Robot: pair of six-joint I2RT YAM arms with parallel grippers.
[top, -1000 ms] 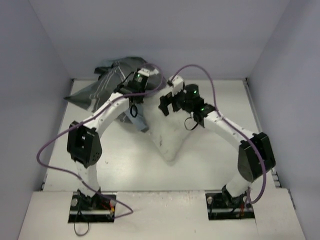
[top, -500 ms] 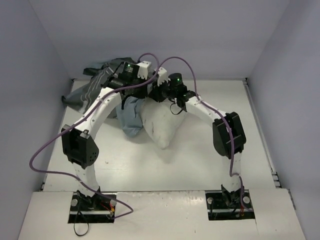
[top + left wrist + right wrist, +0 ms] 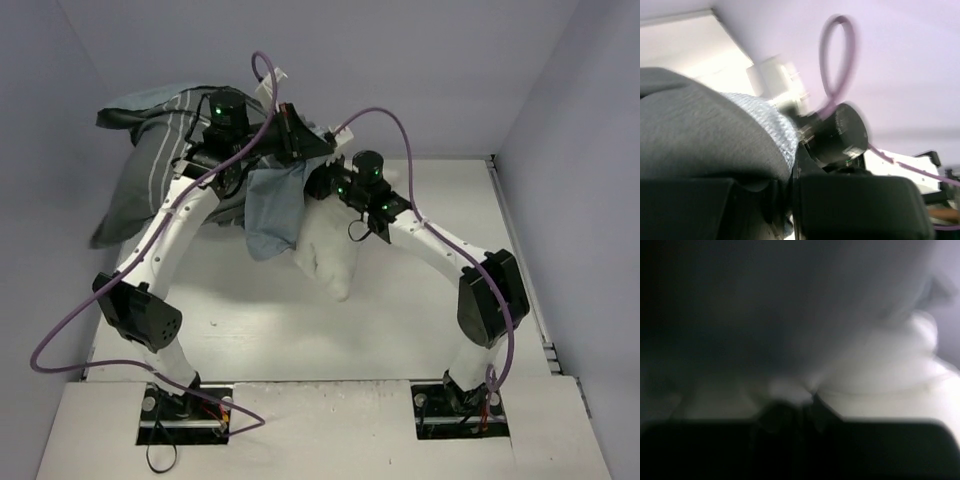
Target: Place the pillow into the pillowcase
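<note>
- Top view: the pillow lies mid-table, with its far end drawn up into a peak.
- The right tool sits on that peak, pinched tight on the white fabric.
- Up and left of the pillow, the left tool is clamped on the pillowcase and holds it in the air. The striped charcoal side bulges far to the pillow's left, and a pale blue-grey flap hangs just beside the pillow's left edge.
- Purple cables loop over both arms above the pillow's far end. Green lights glow on both wrists.
- Left wrist view: grey pillowcase cloth fills the left side and runs down between the dark fingers, which are narrow on it. This view also shows the cloth's paler woven face. Beyond it are a black round wrist part and a purple cable loop against the wall.
- Right wrist view: dark and blurred. White pillow fabric shows below and to the right of dark grey cloth and puckers where the tool grips it, a pinch the top view hides behind the arm.
</note>
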